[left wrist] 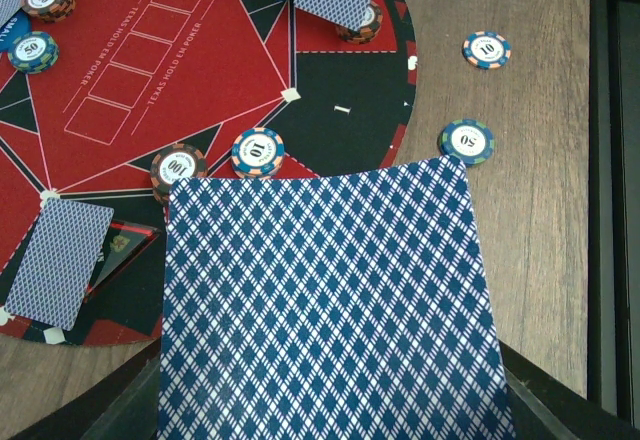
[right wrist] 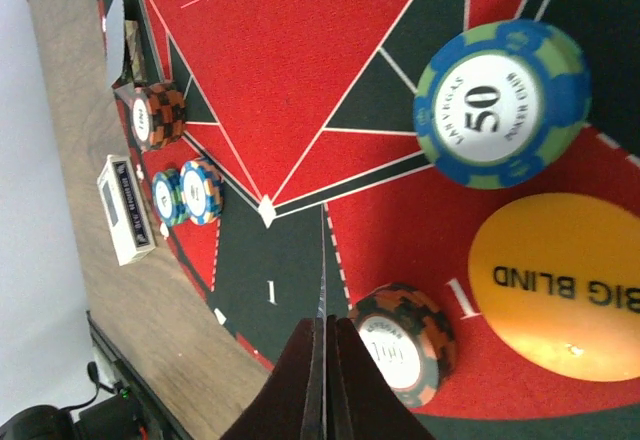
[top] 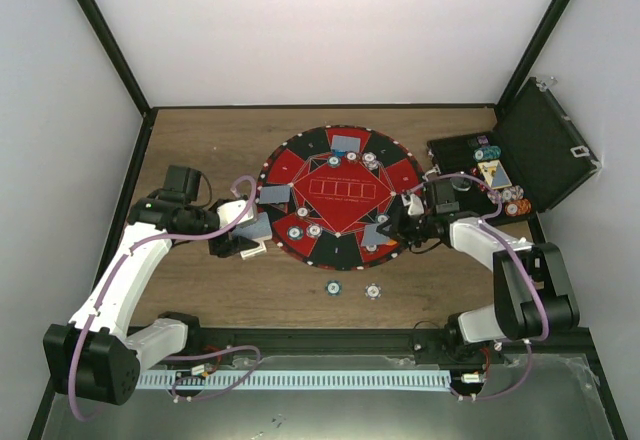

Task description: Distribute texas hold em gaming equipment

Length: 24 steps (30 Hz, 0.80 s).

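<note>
At the round red-and-black mat (top: pixel 340 215), left gripper (top: pixel 243 240) holds a blue-backed deck and right gripper (right wrist: pixel 325 380) pinches a card (left wrist: pixel 330 300). Lowering may scatter striped chips (right wrist: pixel 405 345).

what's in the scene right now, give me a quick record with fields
left gripper: holding a blue-backed deck of playing cards, over the edge of the mat
right gripper: shut on an edge-on card
on the mat: face-down cards, chips, orange big blind button
off the mat: 50 chip, 10 chip, on the wooden table
black case: open
</note>
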### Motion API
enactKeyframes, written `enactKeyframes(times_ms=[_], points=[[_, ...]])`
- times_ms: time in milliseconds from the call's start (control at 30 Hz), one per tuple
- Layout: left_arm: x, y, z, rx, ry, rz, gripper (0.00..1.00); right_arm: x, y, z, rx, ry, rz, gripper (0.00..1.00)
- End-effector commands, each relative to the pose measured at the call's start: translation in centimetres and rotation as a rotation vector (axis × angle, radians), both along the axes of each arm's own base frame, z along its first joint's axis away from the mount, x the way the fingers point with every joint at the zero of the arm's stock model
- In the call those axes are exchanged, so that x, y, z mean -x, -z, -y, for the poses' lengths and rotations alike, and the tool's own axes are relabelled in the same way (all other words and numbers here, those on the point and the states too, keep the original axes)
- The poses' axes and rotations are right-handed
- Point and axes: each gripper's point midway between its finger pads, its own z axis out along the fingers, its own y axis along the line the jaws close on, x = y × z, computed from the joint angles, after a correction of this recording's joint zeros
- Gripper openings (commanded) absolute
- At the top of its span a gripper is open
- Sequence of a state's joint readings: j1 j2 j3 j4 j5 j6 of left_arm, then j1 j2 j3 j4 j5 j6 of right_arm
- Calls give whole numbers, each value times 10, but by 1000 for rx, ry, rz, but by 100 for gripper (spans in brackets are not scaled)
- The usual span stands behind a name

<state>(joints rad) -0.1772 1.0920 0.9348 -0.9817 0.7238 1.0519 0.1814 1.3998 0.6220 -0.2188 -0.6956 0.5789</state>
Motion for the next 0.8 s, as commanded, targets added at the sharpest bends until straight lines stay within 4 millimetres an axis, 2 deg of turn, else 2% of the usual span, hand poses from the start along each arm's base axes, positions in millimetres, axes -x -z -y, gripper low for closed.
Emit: enactKeyframes(times_ms=[0, 133, 400, 467, 533, 767], points=[[0, -15, 5, 37, 34, 43, 6, -4, 9, 10, 52, 10, -2, 1], [1, -15, 4, 33, 37, 46, 6, -4, 15, 9, 47, 9, -15, 1], [1, -17, 4, 34, 38, 47, 6, -18, 9, 2, 13, -5, -10, 1], [1, -17, 4, 33, 39, 47, 6, -21, 8, 2, 19, -9, -4, 7], [1, -18, 5, 34, 40, 48, 6, -24, 8, 5, 48, -7, -5, 13], [1, -18, 4, 33, 42, 46, 6, -27, 2, 28, 211, 39, 3, 17]])
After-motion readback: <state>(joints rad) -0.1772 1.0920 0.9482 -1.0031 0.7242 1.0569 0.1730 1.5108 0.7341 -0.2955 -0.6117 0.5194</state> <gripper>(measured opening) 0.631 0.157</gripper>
